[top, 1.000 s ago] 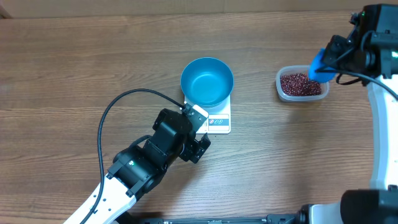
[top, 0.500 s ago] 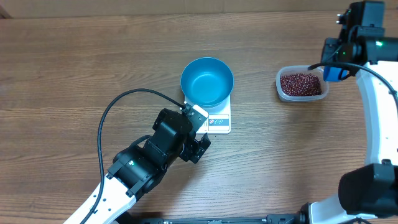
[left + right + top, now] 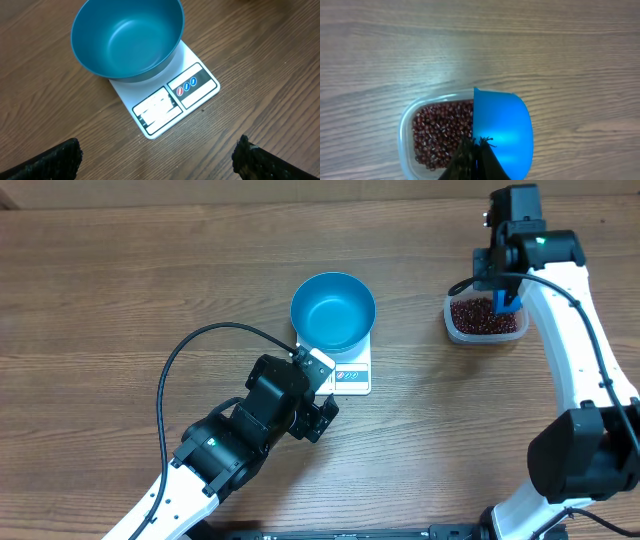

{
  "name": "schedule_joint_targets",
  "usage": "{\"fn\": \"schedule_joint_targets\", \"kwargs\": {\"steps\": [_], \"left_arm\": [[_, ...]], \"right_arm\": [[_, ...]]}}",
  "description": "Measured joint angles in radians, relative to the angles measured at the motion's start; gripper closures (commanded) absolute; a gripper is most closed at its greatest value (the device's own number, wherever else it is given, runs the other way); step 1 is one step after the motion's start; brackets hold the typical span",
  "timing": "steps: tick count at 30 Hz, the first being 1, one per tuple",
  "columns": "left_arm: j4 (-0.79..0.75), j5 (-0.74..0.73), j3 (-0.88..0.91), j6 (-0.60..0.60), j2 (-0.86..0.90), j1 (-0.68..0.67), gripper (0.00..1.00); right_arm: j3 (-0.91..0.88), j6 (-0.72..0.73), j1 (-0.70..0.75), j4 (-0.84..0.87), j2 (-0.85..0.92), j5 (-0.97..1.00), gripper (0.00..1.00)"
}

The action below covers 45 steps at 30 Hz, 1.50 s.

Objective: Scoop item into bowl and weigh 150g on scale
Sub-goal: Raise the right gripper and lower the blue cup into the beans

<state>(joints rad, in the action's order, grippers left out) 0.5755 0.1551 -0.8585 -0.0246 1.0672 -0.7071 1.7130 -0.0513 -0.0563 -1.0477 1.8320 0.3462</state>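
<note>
At the 7 o'clock corner of the scale (image 3: 352, 376), entry one: left claw (image 3: 322, 402), standing spread to its widest and gripping nothing, its fingertips (image 3: 50, 162) flanking the scale in the wrist view. Entry two: bowl (image 3: 333, 311), sitting upright on the scale's 12 o'clock half, its inside showing bare, no beans in it yet. Entry three, well apart at 3 o'clock of the bowl: clear tub (image 3: 447, 320), long axis running 9 to 3 o'clock, holding the beans (image 3: 478, 316) in a loose heap. Entry four: right claw (image 3: 500, 288), pinching fully closed on the blue scoop (image 3: 506, 302), which is hanging over the tub's 3 o'clock end. Governing relation: the beans are lying at roughly 8 o'clock of the scoop and just beneath it, so the right arm is by far the nearer, and the dip is likely calling for a sweep toward 9 o'clock along the tub. Change noted: the right arm has been swinging in from beyond the tub's 3 o'clock rim to a place above it, turning the scoop on the way. Left claw, bowl and scale are sitting as before.
</note>
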Motion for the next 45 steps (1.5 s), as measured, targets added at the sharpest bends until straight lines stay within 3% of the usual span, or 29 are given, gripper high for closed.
{"fn": "schedule_joint_targets", "kwargs": {"steps": [20,45], "left_arm": [[0.0,0.0,0.0,0.0,0.0,0.0,0.01],[0.0,0.0,0.0,0.0,0.0,0.0,0.0]], "right_arm": [[0.0,0.038,-0.001,-0.04,0.072,0.081,0.96],[0.0,0.041,-0.01,-0.045,0.131,0.002,0.96]]}}
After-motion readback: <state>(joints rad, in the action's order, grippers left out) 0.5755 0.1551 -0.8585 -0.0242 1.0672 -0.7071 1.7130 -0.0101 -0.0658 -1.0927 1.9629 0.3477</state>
